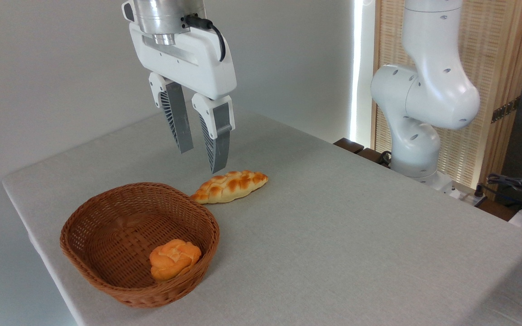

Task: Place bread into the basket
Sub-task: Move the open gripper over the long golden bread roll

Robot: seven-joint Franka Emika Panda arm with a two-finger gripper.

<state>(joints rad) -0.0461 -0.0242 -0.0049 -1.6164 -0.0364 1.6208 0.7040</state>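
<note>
Camera view: gripper [202, 158], fingers wide open and empty, hangs above bread [230, 186] at frame centre; loaf's long axis runs left-right, left tip beside basket [107, 276].

A pale yellow braided loaf [229, 186] with toasted golden-brown patches; a brown woven wicker basket [107, 217]; an orange bun [173, 258]; a light grey table [356, 217]; a white gripper [202, 160] with ribbed grey fingers [178, 118].
</note>
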